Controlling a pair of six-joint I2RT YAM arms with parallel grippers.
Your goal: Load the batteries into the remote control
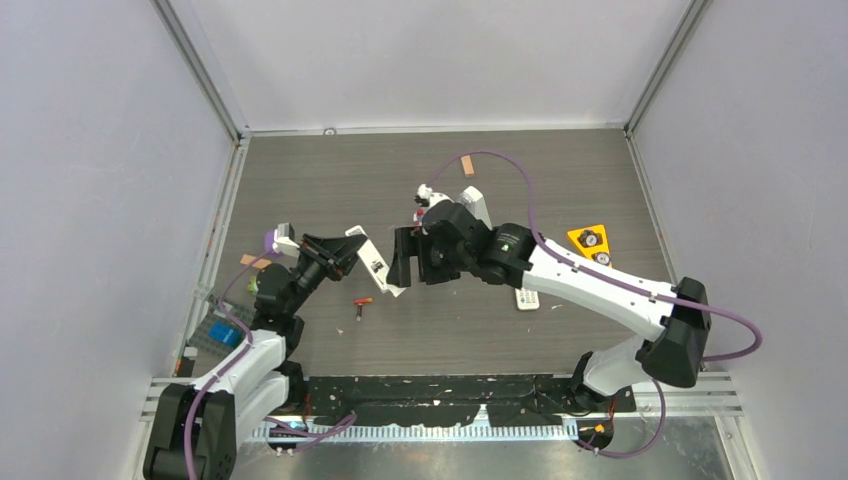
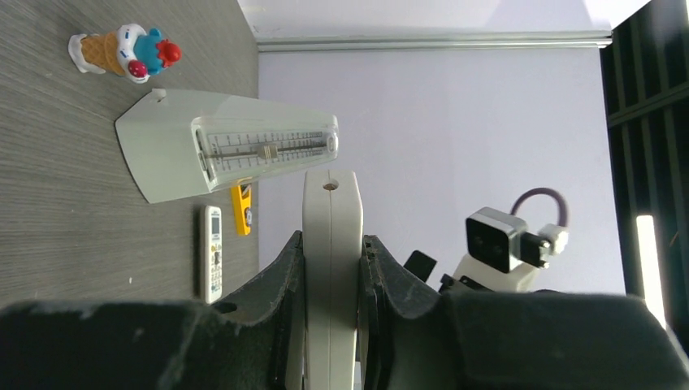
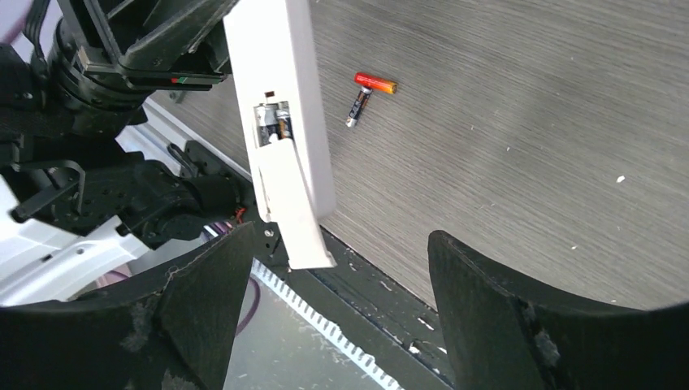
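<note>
light: bright, even | shadows: soft | focus: sharp, near edges blurred

Robot lab test cell, plain grey walls (image 1: 90,200), alu frame posts (image 1: 200,68)

White remote control (image 3: 280,122); black-and-red batteries (image 3: 375,82); grey streaked table (image 3: 528,122)

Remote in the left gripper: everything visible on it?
The remote is a long slim white plastic bar, held off the table, clamped by the left gripper. On the face toward the right wrist camera, a small compartment shows two batteries, with the white cover slid partly off. Nothing else touches it.
</note>
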